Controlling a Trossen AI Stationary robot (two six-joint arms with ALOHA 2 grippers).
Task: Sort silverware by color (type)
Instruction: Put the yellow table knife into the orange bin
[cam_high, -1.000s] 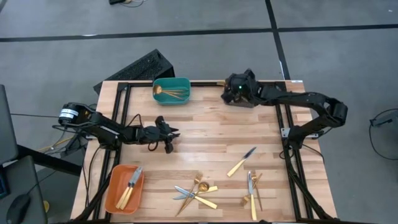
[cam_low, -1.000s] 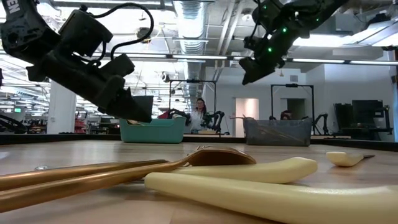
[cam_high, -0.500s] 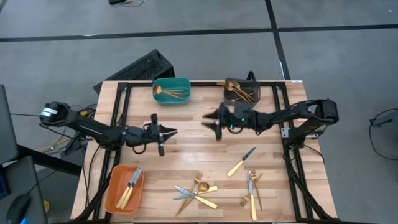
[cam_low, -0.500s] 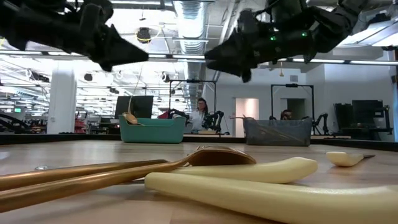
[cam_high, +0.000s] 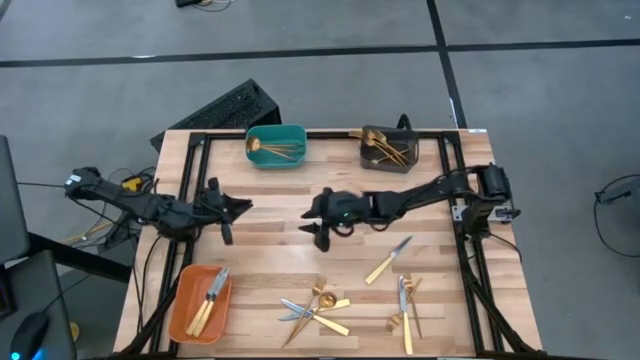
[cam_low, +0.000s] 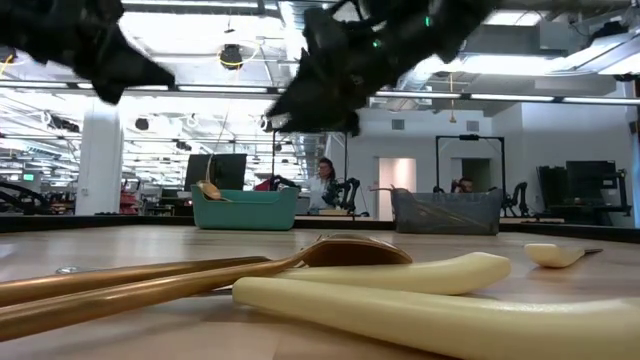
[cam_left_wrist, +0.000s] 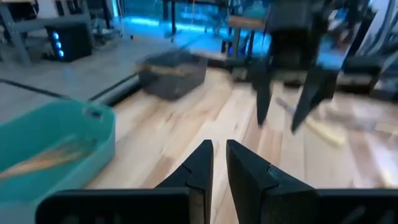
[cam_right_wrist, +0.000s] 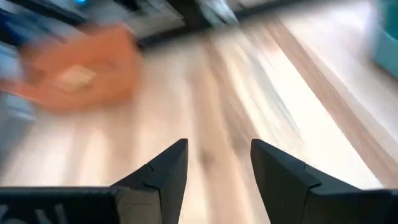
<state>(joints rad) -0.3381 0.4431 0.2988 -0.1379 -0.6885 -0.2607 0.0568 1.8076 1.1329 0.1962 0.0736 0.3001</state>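
Observation:
Loose silverware lies flat near the table's near edge: a knife (cam_high: 388, 260), a crossed heap of gold and silver pieces (cam_high: 316, 307) and a smaller group (cam_high: 405, 300). In the low view, gold handles (cam_low: 150, 280) and pale knife handles (cam_low: 400, 285) fill the foreground. My right gripper (cam_high: 315, 222) (cam_right_wrist: 217, 155) hangs open over the table's middle, above bare wood, fingers angled toward the left gripper. My left gripper (cam_high: 243, 206) (cam_left_wrist: 219, 155) is shut and empty, raised over the table's left part and pointing at the right gripper.
At the far edge, a teal bin (cam_high: 276, 147) (cam_left_wrist: 50, 149) holds gold spoons and a dark grey bin (cam_high: 388, 148) holds gold forks. An orange bin (cam_high: 200, 303) (cam_right_wrist: 87, 65) at the near left corner holds knives. Bare wood lies between the two grippers.
My right gripper has swung away from the dark grey bin at the far edge, toward the table's middle and left, and has come lower. My left gripper has drawn back toward the table's left edge and risen. No silverware has moved.

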